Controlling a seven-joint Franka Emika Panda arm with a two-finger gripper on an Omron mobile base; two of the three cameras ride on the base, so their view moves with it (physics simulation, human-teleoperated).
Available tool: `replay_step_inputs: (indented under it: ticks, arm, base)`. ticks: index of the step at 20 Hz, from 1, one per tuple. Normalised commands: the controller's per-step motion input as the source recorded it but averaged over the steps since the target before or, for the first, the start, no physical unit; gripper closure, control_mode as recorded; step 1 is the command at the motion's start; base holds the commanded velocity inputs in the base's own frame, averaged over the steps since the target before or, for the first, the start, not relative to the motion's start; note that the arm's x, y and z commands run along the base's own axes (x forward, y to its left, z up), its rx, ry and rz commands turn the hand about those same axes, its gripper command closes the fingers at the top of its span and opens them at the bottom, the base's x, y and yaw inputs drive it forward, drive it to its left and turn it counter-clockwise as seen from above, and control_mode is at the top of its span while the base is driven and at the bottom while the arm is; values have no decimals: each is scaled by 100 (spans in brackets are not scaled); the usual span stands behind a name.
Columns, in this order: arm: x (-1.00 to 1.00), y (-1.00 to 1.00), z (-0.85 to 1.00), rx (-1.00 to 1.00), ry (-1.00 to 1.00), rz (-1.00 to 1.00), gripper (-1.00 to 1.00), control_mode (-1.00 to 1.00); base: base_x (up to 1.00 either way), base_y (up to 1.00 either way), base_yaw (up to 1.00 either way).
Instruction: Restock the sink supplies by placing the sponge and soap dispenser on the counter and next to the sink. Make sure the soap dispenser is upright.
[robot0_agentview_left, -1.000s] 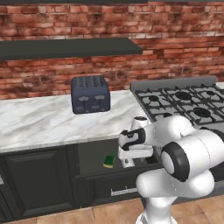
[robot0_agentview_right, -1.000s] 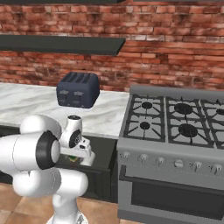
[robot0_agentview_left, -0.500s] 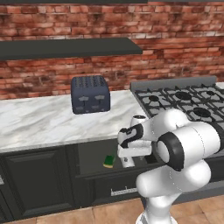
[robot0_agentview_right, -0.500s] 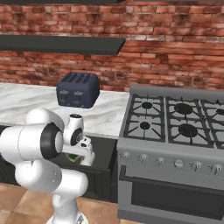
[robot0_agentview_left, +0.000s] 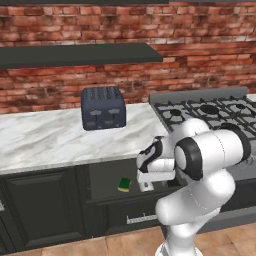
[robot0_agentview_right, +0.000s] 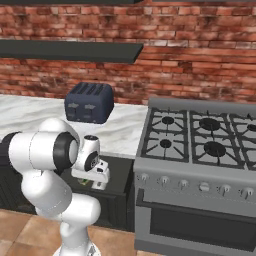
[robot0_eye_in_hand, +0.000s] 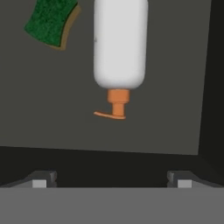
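The soap dispenser (robot0_eye_in_hand: 120, 48) lies flat on the dark floor of an open drawer (robot0_agentview_left: 107, 175) under the counter (robot0_agentview_left: 50, 140), its orange pump (robot0_eye_in_hand: 116, 107) pointing toward my hand. Beside its body lies the green and yellow sponge (robot0_eye_in_hand: 50, 22), also visible as a small green patch in the drawer (robot0_agentview_left: 124, 185). My gripper (robot0_eye_in_hand: 111, 181) hangs over the drawer just short of the pump, open, with nothing between its fingertips (robot0_eye_in_hand: 39, 183). From the left base view the gripper (robot0_agentview_left: 146, 185) points down into the drawer, right of the sponge. The sink is out of view.
A dark blue toaster (robot0_agentview_left: 103, 107) stands on the marble counter against the brick wall. A gas stove (robot0_agentview_right: 200, 135) adjoins the counter on the right. A dark shelf (robot0_agentview_left: 75, 52) runs along the wall above. No drawer wall lies between my fingers and the bottle.
My arm's elbow has risen and the hand has shifted slightly lower over the open drawer. The sponge and the bottle have not moved.
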Motion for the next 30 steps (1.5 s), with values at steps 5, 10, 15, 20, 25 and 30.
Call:
replay_step_inputs:
  ticks: [5,10,15,20,25,30]
  arm:
    - [29,0,-9,0,0,0,-100,-100]
    - [18,0,-19,0,0,0,-100,-100]
    - [14,0,-16,0,0,0,-100,-100]
    - [9,0,-20,0,-8,0,-100,-100]
    - [1,0,-13,0,-16,0,-100,-100]
    - [3,0,-8,0,-10,0,-100,-100]
  base:
    - [0,0,0]
    - [0,0,0]
    - [0,0,0]
    - [0,0,0]
    - [0,0,0]
    - [0,0,0]
